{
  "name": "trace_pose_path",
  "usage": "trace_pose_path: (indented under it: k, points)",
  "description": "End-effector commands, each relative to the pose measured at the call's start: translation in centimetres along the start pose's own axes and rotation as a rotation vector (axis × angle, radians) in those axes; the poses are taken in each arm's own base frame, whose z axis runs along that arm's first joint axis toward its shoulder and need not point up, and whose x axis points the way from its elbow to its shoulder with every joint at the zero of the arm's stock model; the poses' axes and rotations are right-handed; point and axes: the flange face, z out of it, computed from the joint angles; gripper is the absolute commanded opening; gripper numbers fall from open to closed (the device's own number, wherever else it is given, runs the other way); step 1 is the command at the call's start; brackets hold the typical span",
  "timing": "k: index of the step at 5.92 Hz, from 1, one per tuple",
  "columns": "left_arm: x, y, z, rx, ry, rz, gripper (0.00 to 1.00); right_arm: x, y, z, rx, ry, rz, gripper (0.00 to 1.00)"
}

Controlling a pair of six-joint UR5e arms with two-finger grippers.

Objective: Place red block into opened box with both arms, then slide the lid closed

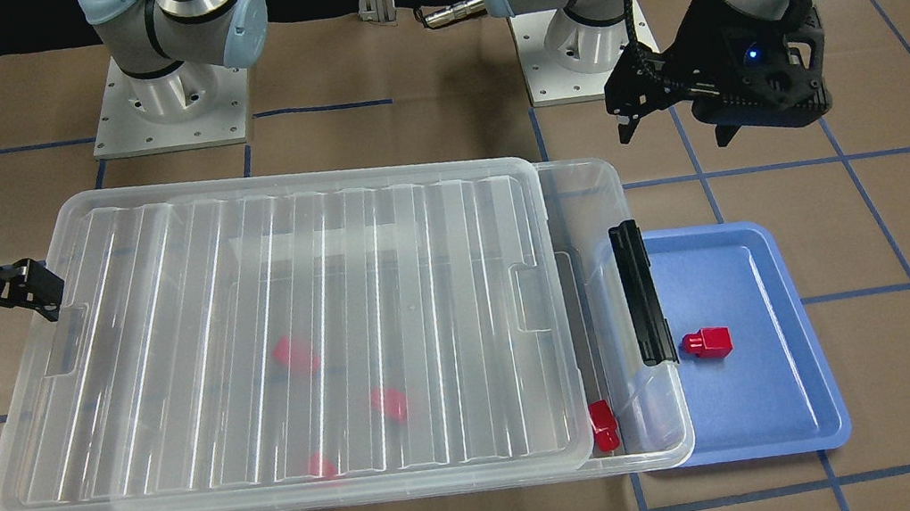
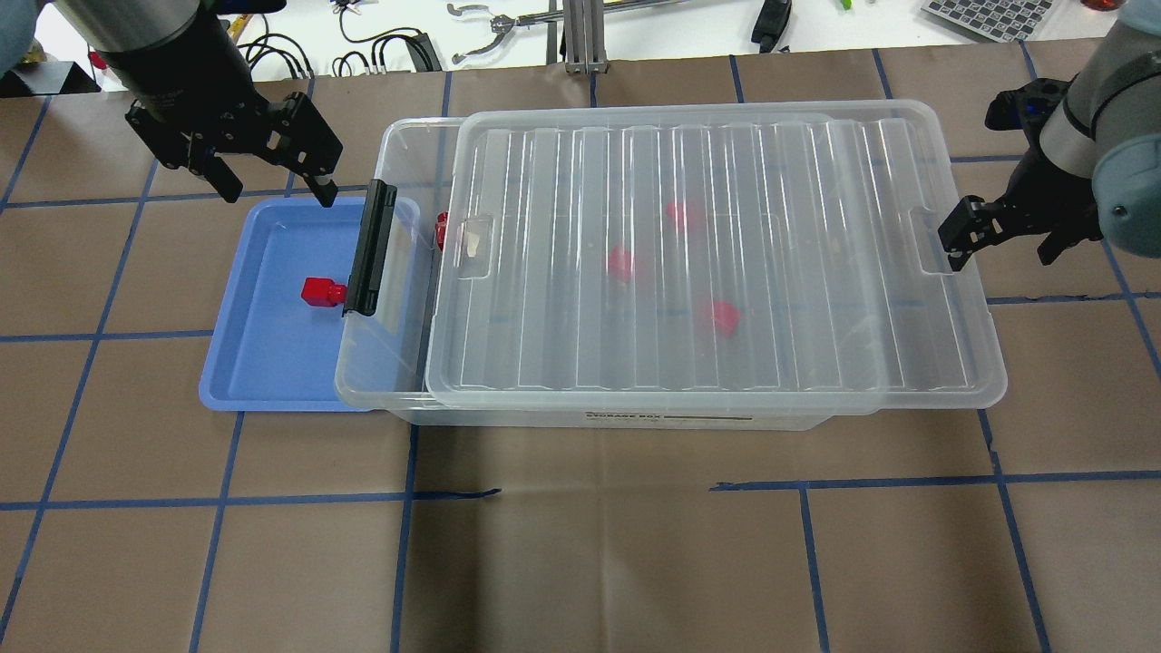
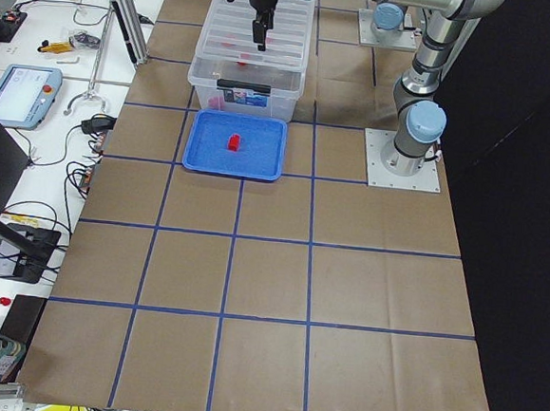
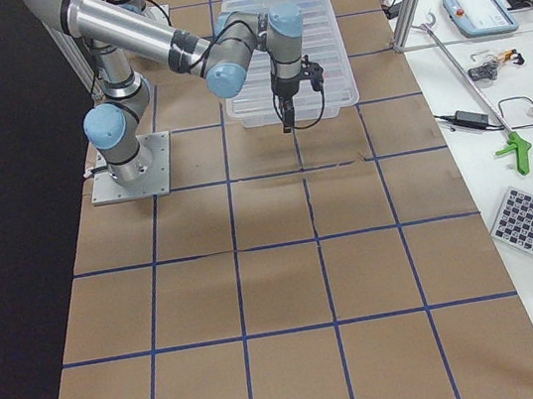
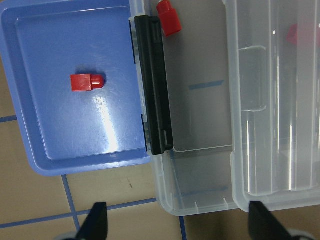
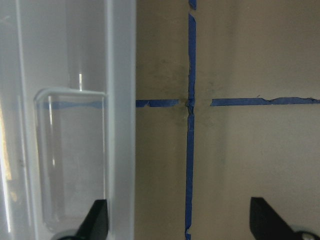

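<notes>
One red block (image 2: pixel 319 291) (image 1: pixel 707 342) (image 5: pixel 86 82) lies in the blue tray. A second red block (image 2: pixel 442 229) (image 1: pixel 603 426) (image 5: pixel 169 17) lies in the uncovered strip of the clear box (image 2: pixel 399 163) by the latch end. Three more show blurred through the ribbed lid (image 2: pixel 717 272) (image 1: pixel 295 333), which sits on the box, shifted toward my right arm. My left gripper (image 2: pixel 272 186) (image 1: pixel 676 134) (image 5: pixel 178 225) hangs open and empty above the tray's far edge. My right gripper (image 2: pixel 1002 249) (image 6: pixel 180 222) stands open at the lid's short end, beside its tab recess, with one finger (image 1: pixel 41 290) against the lid's rim.
The blue tray (image 2: pixel 272 381) butts against the box's short end under the black latch bar (image 2: pixel 370 245) (image 5: pixel 152 85). Both arm bases (image 1: pixel 170 100) stand behind the box. A bench with cables and tools (image 2: pixel 508 27) runs along the table's far edge.
</notes>
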Motion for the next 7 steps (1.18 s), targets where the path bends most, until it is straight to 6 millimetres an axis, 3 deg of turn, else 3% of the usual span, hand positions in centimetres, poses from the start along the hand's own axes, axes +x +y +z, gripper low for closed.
trace_pose_path:
  k: [1,5,6,7]
  points:
    - [0.0,0.0,0.0,0.001,0.000,0.000,0.99,2.9,0.4,0.2,-0.002,-0.001,-0.019,1.00]
    - [0.0,0.0,0.0,0.001,0.001,0.000,0.99,7.2,1.1,0.3,0.010,0.007,-0.045,1.00]
    - [-0.2,0.0,0.8,-0.014,-0.005,0.013,0.99,8.0,1.3,0.4,0.009,0.007,-0.031,1.00]
    - [-0.2,0.1,0.9,-0.017,-0.008,0.141,0.99,8.9,1.5,0.5,0.008,0.006,-0.031,1.00]
